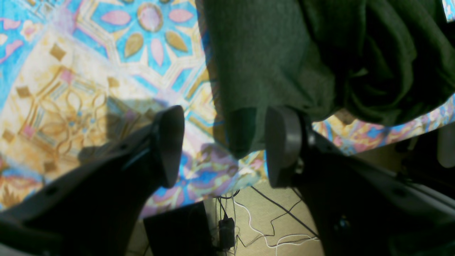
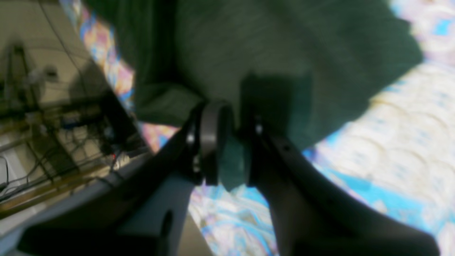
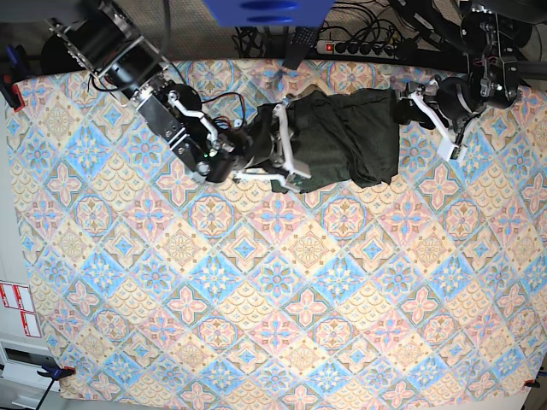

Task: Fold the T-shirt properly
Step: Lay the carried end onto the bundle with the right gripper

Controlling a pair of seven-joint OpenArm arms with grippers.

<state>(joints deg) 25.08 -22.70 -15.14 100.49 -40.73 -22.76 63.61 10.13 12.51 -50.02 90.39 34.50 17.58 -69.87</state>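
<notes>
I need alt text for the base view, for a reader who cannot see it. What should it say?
Overhead view: a dark green T-shirt lies bunched near the far edge of a table covered by a colourful patterned cloth. The right gripper is nearly closed above the shirt at picture left, while the left gripper is open beside the shirt at picture right.

In your left wrist view, the left gripper (image 1: 224, 145) has its two dark rounded jaws wide apart, holding nothing. Between them hangs one corner of the dark olive-green knit T-shirt (image 1: 284, 60), bunched at the table edge on the colourful patterned tablecloth (image 1: 89, 89). Below, you see thin cables (image 1: 270, 227) on the pale floor.
</notes>
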